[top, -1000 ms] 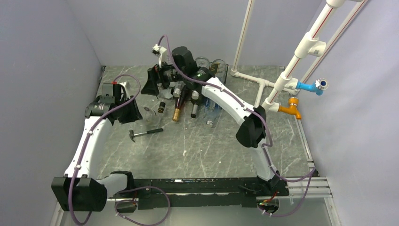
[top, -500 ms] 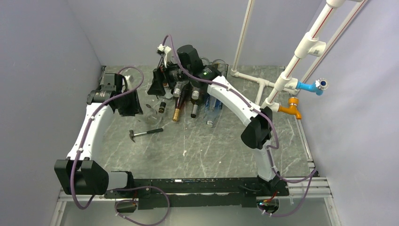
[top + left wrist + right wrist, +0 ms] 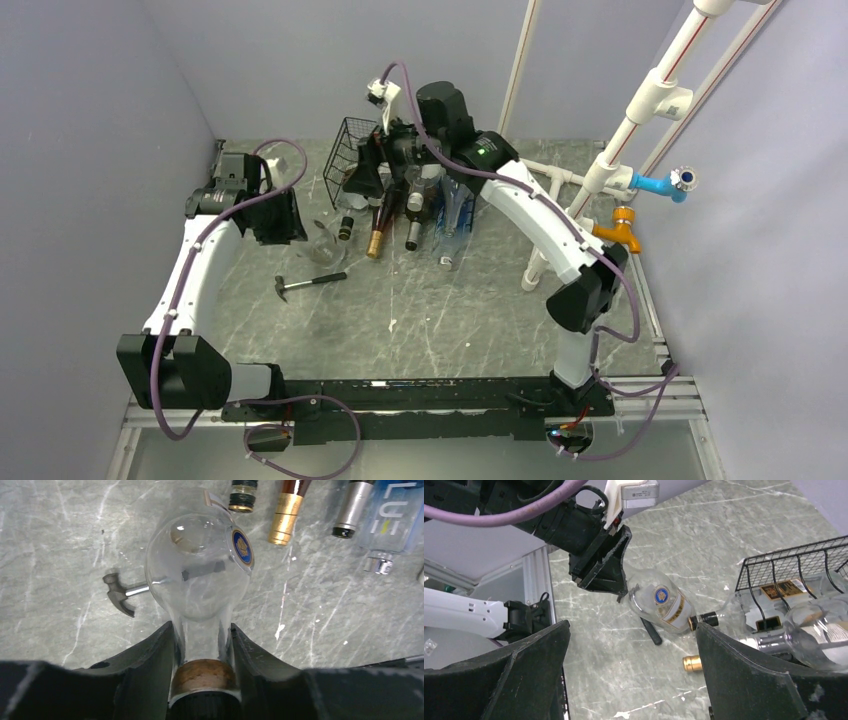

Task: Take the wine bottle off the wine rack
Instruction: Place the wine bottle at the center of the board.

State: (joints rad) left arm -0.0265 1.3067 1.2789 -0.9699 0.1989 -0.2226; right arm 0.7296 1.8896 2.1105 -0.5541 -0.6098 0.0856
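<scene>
The wine bottle (image 3: 200,570) is clear and round-bodied, with a blue medallion and a brown cork. My left gripper (image 3: 202,630) is shut on its neck and holds it out over the table, left of the wine rack (image 3: 349,150). The right wrist view shows the same bottle (image 3: 664,602) in the left gripper (image 3: 606,567), apart from the black wire rack (image 3: 794,565). Several other bottles (image 3: 809,630) lie in the rack. My right gripper (image 3: 631,670) is open and empty, raised above the rack's left end (image 3: 368,172).
A small hammer (image 3: 120,592) lies on the marble table below the held bottle. Bottle necks stick out of the rack's front: a black cap (image 3: 242,495), a gold cap (image 3: 285,517) and a silver cap (image 3: 350,510). White pipes with taps (image 3: 640,185) stand at the right.
My right arm has risen and swung right, uncovering the rack's left end. The left arm has shifted slightly away from me, still holding the bottle.
</scene>
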